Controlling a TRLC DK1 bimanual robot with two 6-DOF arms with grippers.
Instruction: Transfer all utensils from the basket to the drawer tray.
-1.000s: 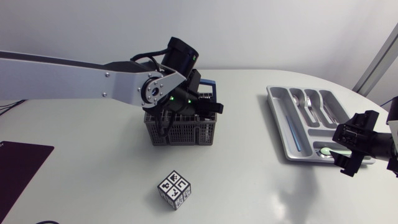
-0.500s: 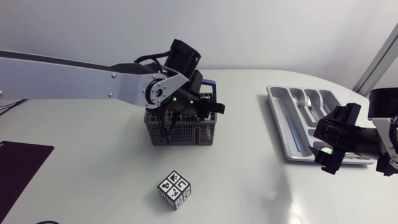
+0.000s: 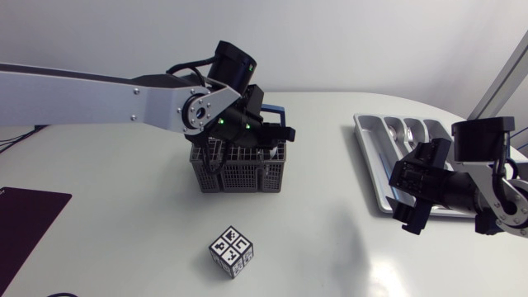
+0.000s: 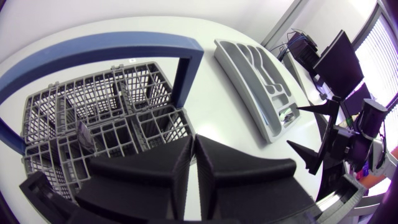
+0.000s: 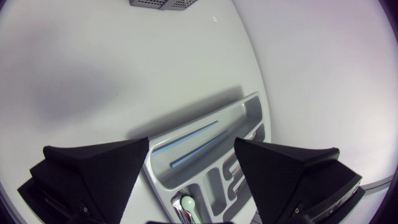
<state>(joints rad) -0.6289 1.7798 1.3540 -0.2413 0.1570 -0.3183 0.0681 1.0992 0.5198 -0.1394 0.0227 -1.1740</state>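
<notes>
The grey wire basket (image 3: 241, 172) with a blue handle (image 4: 186, 59) stands mid-table. My left gripper (image 4: 192, 163) hangs just above its compartments, its fingers (image 4: 242, 174) pressed together; I see nothing between them. One utensil (image 4: 84, 134) shows in a basket cell beside the gripper. The grey drawer tray (image 3: 368, 157) lies at the right and holds several pieces of cutlery (image 3: 409, 136) and a blue-handled piece (image 5: 194, 140). My right gripper (image 5: 189, 171) hovers open over the tray's near-left part (image 3: 410, 200), holding nothing.
A black-and-white marker cube (image 3: 231, 251) sits in front of the basket. A dark mat (image 3: 25, 223) lies at the table's left edge. A green-handled piece (image 5: 186, 202) lies in the tray under my right gripper.
My left gripper has shut over the basket and risen slightly. My right arm has swung left from the tray's right end to its left side, still open.
</notes>
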